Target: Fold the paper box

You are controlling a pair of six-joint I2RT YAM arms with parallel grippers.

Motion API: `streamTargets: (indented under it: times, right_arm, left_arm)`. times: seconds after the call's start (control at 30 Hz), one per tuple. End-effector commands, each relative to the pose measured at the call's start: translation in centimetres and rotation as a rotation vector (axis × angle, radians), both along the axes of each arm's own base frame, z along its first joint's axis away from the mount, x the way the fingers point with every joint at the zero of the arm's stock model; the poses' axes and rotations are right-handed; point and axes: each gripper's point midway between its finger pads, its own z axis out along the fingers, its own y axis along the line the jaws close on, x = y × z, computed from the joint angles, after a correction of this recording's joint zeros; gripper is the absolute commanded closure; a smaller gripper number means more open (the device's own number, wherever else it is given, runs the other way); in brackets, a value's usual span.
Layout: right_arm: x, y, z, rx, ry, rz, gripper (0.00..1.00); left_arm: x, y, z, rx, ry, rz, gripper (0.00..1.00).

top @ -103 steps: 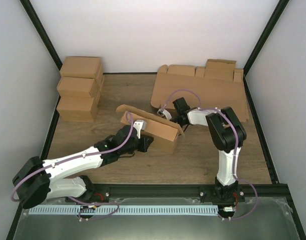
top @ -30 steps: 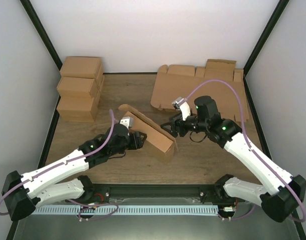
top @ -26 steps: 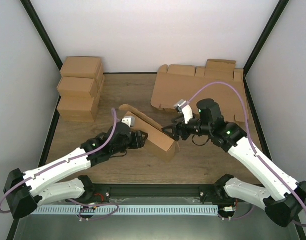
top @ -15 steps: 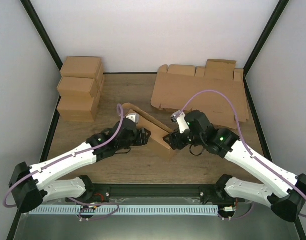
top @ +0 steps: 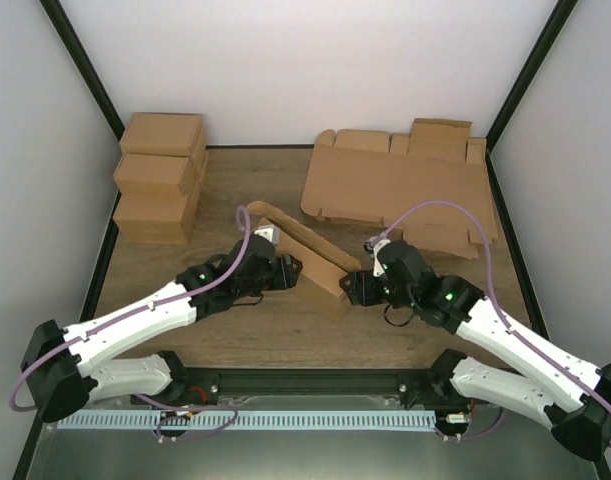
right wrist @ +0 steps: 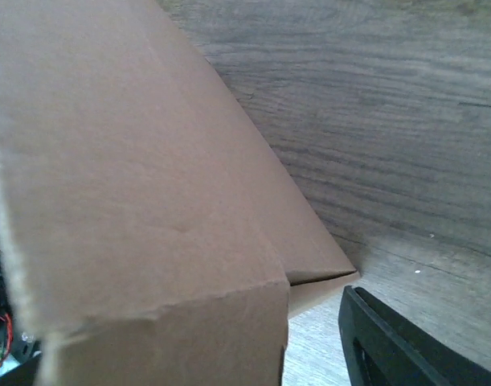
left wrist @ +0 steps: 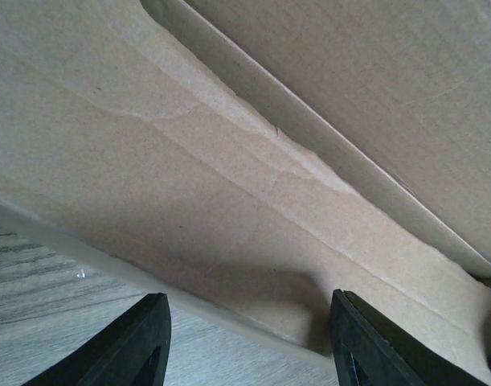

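Behind paper box (top: 307, 252): flat blanks (top: 395, 185), closed boxes (top: 160, 175).

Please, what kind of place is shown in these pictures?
Probably an enclosed robot test cell for box folding: white walls in a black frame, finished boxes stacked at the left, flat cardboard blanks at the back right.

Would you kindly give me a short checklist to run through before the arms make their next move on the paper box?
1. The paper box lies between both arms, partly folded: ok.
2. The left claw is open, cardboard wall just ahead, nothing gripped: ok.
3. The right claw holds the box's near end: cannot tell; one finger is hidden behind cardboard.
4. The sheaf of flat blanks lies apart from the box: ok.
5. The stack of folded boxes is clear of the left arm: ok.
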Motion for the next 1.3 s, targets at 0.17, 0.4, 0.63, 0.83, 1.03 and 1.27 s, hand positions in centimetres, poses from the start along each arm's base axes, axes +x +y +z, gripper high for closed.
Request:
streamTargets:
  times: [0.17,0.4,0.63,0.83,1.03,1.27]
  right_arm:
    - [-0.3,0.4,-1.8,0.026,0.058,-0.032,0.54]
    - [0.7,0.6,2.8,0.050,-0.096,0.013,0.22]
    - [0.3,2.0,5.8,0.022,-0.173,0.171,0.12]
    - [0.0,3.9,8.1,0.015,-0.243,0.327,0.06]
    - [1.6,4.9,6.1,-0.179,-0.199,0.421,0.06]
    - [1.9,5.0,4.0,-0.249,-0.151,0.454,0.07]
  left_arm:
    - [-0.6,1.4,-3.2,0.121,0.066,0.001,0.44]
    - [-0.2,0.9,-1.5,0.094,0.038,-0.006,0.42]
    - [0.0,1.0,-1.1,0.099,0.037,-0.007,0.42]
    - [0.1,0.9,-1.2,0.097,0.034,-0.007,0.43]
    - [0.3,0.7,-1.1,0.096,0.029,-0.015,0.42]
    - [0.5,0.3,-0.5,0.091,0.022,-0.023,0.42]
